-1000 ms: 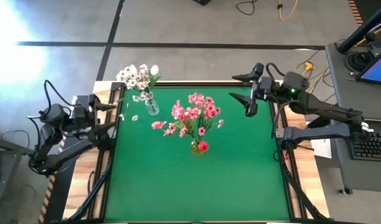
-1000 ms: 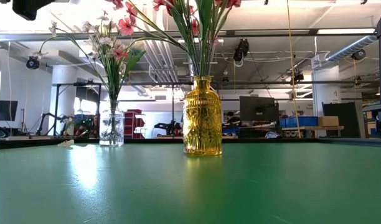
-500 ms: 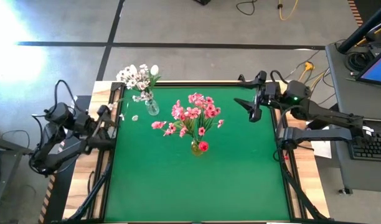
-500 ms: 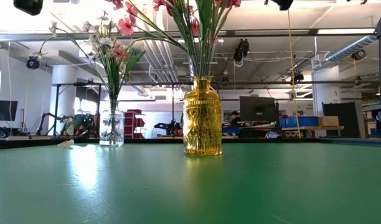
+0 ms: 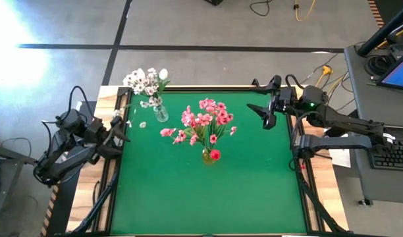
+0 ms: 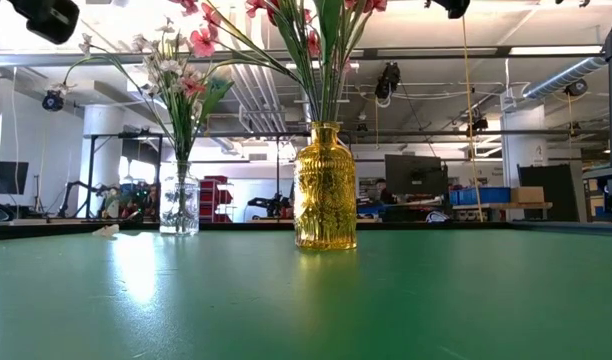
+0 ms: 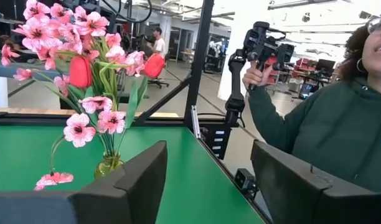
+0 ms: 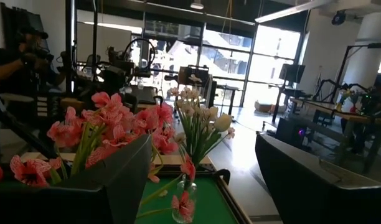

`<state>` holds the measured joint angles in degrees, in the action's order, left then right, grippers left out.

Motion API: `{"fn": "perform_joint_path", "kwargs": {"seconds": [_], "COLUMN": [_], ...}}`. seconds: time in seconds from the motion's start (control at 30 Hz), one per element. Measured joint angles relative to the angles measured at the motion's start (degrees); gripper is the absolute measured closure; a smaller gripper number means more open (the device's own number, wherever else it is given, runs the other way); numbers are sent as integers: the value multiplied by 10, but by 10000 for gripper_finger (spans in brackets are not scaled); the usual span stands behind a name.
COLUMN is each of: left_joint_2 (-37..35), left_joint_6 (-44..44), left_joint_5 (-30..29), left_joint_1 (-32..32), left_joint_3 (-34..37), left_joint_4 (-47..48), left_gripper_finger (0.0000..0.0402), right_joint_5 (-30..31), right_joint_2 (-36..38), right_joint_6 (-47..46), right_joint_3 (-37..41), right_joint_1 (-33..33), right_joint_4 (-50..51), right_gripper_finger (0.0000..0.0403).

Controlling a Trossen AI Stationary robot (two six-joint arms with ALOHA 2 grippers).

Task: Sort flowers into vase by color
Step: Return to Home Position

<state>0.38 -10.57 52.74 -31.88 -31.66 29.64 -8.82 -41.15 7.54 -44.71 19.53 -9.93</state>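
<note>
Right, stems stood upright, blossoms fanned out on top, in two vases. Pink sprays [image 5: 205, 122] plus two red tulips [image 7: 80, 71] sat in yellow vase [image 6: 324, 190] at table centre. White sprays [image 5: 143, 81] and one white tulip [image 5: 163, 74] sat in clear vase [image 5: 161, 114] near far left corner. One loose petal [image 5: 142, 124] lay on green table [image 5: 208, 197] beside it. Left gripper [image 5: 121, 126] hung at left edge, fingers spread, empty. Right gripper [image 5: 254, 95] hung over far right corner, fingers spread, empty. Open workshop behind; one person [image 7: 327, 130] held handle rig.
</note>
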Motion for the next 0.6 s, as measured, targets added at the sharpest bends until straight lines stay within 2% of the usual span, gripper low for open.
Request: {"fn": "perform_joint_path", "kwargs": {"seconds": [0.6], "left_joint_2": [0], "left_joint_6": [6], "left_joint_5": [4], "left_joint_1": [0], "left_joint_3": [3], "left_joint_4": [-1], "left_gripper_finger": [298], "right_joint_5": [0], "right_joint_2": [-2], "right_joint_6": [6], "right_joint_3": [0], "right_joint_1": [0], "right_joint_4": [2], "right_gripper_finger": [124]}}
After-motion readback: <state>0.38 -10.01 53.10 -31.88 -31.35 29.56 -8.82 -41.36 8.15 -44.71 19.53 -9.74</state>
